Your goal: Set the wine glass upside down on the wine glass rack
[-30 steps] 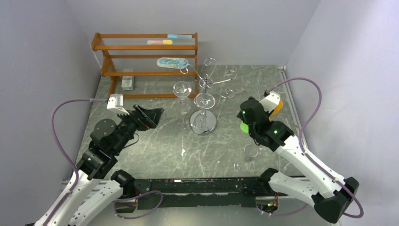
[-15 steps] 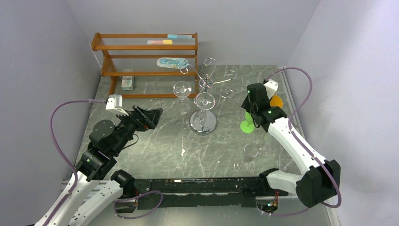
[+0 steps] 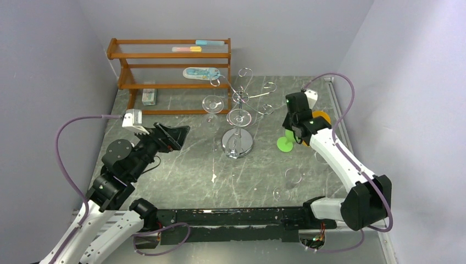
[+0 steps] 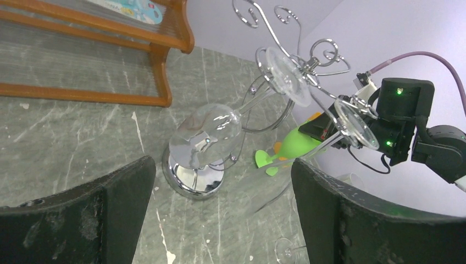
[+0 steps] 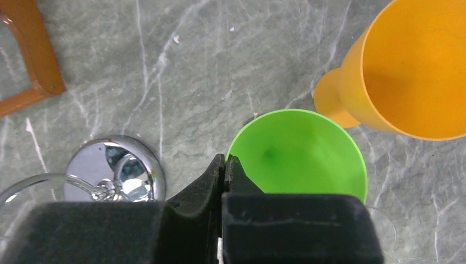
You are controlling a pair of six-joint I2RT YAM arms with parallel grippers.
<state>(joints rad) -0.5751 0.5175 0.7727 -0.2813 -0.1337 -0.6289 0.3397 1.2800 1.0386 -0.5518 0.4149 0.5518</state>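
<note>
Right wrist view, right jaws clamped on green glass (image 5: 308,159) rim, glass just right of rack (image 5: 82,165) base, left jaws wide apart, facing rack.

The left arm (image 3: 118,165) is bent at the elbow with its wrist raised, and the left gripper (image 3: 175,135) hangs above the tabletop (image 3: 181,170) with jaws spread wide: its dark fingers (image 4: 82,220) sit at opposite edges of the wrist view. The right arm (image 3: 340,159) stretches far forward, wrist turned down, and the right gripper (image 5: 224,165) points at the tabletop, jaws pressed together — no gap shows between them.
</note>
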